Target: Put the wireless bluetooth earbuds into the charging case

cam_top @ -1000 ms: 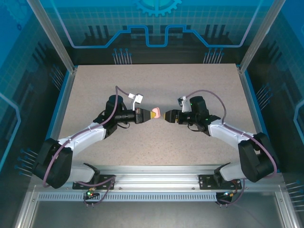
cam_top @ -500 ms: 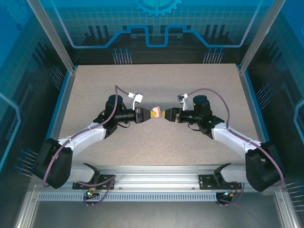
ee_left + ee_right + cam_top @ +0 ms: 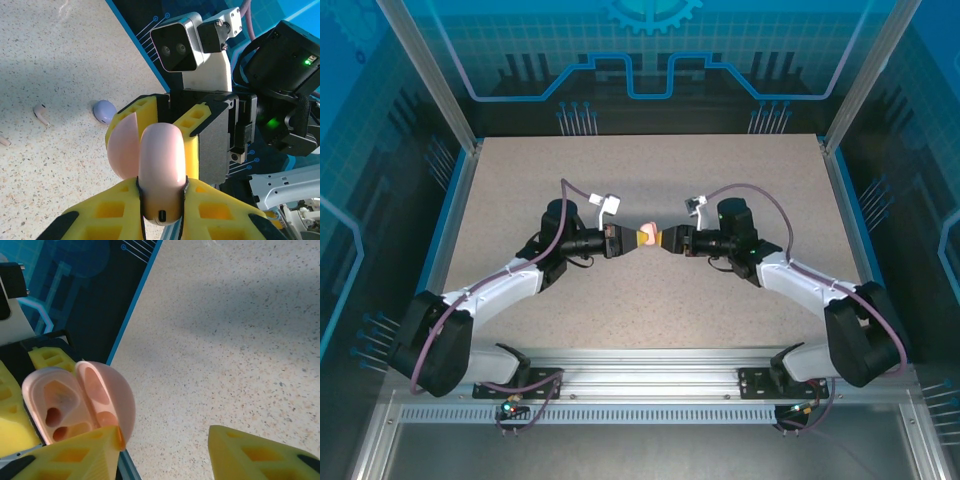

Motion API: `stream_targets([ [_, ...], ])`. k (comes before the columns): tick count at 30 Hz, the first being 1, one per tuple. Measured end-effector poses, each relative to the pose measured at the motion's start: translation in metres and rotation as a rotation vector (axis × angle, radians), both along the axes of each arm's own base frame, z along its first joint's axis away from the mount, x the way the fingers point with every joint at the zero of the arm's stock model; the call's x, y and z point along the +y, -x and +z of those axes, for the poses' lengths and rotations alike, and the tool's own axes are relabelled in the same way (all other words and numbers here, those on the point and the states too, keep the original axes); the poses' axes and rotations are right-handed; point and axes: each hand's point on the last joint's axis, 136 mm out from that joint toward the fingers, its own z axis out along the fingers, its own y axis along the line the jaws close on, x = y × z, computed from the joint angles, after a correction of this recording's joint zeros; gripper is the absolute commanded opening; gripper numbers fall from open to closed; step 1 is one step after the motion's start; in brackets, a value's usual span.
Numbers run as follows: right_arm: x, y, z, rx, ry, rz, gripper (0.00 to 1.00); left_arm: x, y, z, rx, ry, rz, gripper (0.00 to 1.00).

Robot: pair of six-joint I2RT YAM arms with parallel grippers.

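Speckled tabletop (image 3: 650, 290); pink charging case (image 3: 160, 160) held above it, lid open.
Left gripper (image 3: 161, 200) pinches the case; right gripper (image 3: 165, 435) spread, one finger (image 3: 75, 452) at its lid.

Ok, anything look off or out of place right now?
Nothing damaged or spilled. The pale pink round plastic charging case, clamped in the left gripper above the speckled table, is open and both wells look empty, while a pale pink earbud lies loose on the table.
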Motion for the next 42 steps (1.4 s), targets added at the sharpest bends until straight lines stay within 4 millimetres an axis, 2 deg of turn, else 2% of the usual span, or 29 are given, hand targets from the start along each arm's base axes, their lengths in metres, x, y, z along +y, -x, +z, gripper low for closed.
stream_targets([
  [4,0.005,0.0,0.005,-0.011,-0.013,0.018,0.43,0.0,0.0,0.001,-0.004,0.003,0.0,0.0],
  [7,0.007,0.001,0.008,-0.014,-0.024,0.035,0.35,0.0,0.0,0.001,-0.001,0.004,0.001,0.0],
  [16,0.013,0.002,0.016,-0.033,-0.041,0.066,0.0,-0.001,-0.001,0.005,-0.012,0.014,0.003,0.0],
  [21,0.013,0.001,0.016,-0.032,-0.037,0.063,0.0,0.0,-0.001,0.005,-0.012,0.014,0.003,0.0],
  [23,0.012,0.001,0.015,-0.024,-0.032,0.063,0.0,0.0,-0.001,0.004,-0.011,0.013,0.003,0.21],
  [25,0.012,0.0,0.015,-0.019,-0.018,0.058,0.0,0.0,-0.003,0.003,-0.013,0.008,0.011,0.5],
  [26,0.011,-0.001,0.015,-0.019,-0.006,0.054,0.0,0.001,-0.003,0.002,-0.009,0.004,0.017,0.6],
  [28,0.009,-0.004,0.013,-0.017,0.037,0.032,0.0,0.002,-0.004,-0.003,0.002,-0.014,0.028,0.71],
  [31,0.002,-0.01,0.01,-0.028,0.119,0.005,0.0,0.006,-0.006,-0.013,0.027,-0.052,0.048,0.81],
  [34,-0.006,-0.015,0.006,-0.057,0.209,-0.008,0.0,0.01,-0.01,-0.011,0.032,-0.084,0.053,0.86],
  [42,-0.03,-0.015,-0.015,-0.121,0.406,0.022,0.0,0.017,-0.027,0.042,-0.098,-0.146,0.021,0.89],
])
